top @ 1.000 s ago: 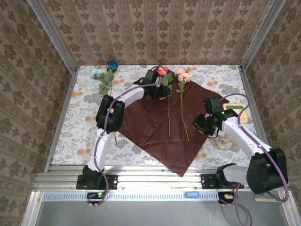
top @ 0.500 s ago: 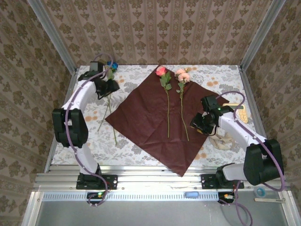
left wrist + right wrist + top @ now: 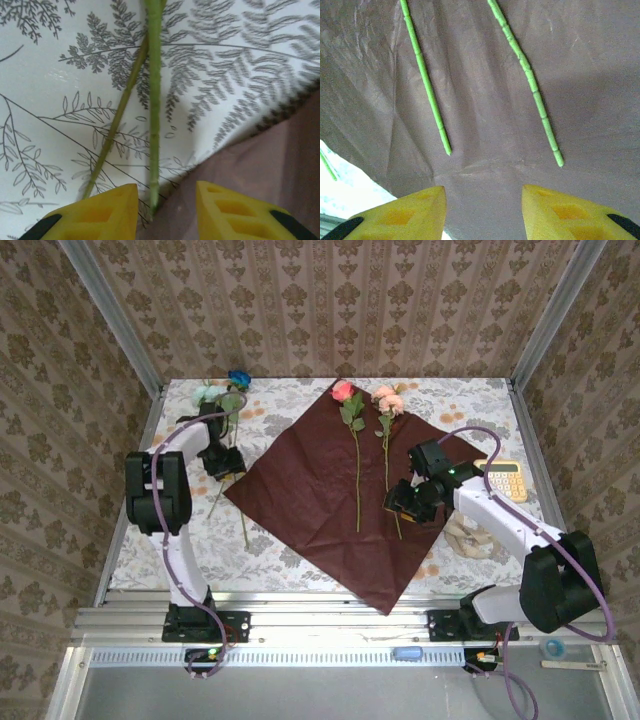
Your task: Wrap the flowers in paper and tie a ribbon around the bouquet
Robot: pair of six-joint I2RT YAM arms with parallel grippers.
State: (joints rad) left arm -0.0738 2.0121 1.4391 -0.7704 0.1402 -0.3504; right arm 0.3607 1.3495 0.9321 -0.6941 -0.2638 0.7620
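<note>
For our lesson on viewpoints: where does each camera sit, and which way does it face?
Top external: above and behind the bases, looking down at the table; left arm, right arm show.
Left wrist: faces down at off-paper stems by the paper; left fingers show.
Right wrist: faces down at on-paper stems; right fingers show.
Shared: all three show the paper.

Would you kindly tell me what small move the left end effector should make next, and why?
Probably lower the left end effector and close on the stem between its open fingers: two flowers lie on the tablecloth, off the paper where two others already rest.
</note>
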